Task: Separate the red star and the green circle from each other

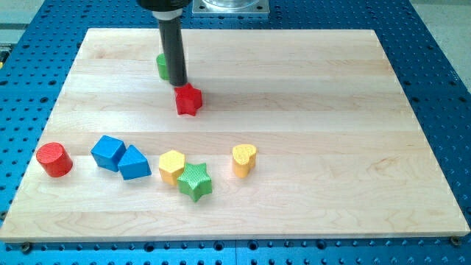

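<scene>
The red star (188, 99) lies in the upper left-centre of the wooden board (331, 110). The green circle (161, 66) sits up and to the left of it, mostly hidden behind my rod. My tip (177, 82) stands between the two blocks, just right of the green circle and just above the red star's upper-left edge. I cannot tell whether it touches either block.
Along the lower left lie a red cylinder (54, 159), a blue cube (108, 152), a blue triangle (134, 163), a yellow hexagon (171, 165), a green star (195, 181) and a yellow heart (244, 160). A blue perforated table (441, 44) surrounds the board.
</scene>
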Controlling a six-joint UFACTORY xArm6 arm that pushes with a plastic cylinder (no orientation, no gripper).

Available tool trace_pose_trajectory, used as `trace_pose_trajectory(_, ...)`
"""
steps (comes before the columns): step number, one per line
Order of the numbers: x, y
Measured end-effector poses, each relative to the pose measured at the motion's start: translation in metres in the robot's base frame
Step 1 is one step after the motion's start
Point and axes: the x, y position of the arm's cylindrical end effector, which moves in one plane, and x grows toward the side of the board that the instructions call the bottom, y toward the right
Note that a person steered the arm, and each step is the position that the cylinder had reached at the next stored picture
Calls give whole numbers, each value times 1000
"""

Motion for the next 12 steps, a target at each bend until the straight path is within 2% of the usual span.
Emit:
trace_pose_trajectory(1,-36,0)
trace_pose_trajectory(2,-7,-54)
trace_pose_trajectory(3,-32,-55)
trace_pose_trajectory(4,-64,-15)
trace_pose_trajectory(6,-72,-11)
trace_pose_trajectory(7,-61,-22)
trace_pose_trajectory(9,24,-79)
trace_pose_trajectory(10,38,-53)
trace_pose_trajectory(12,90,32)
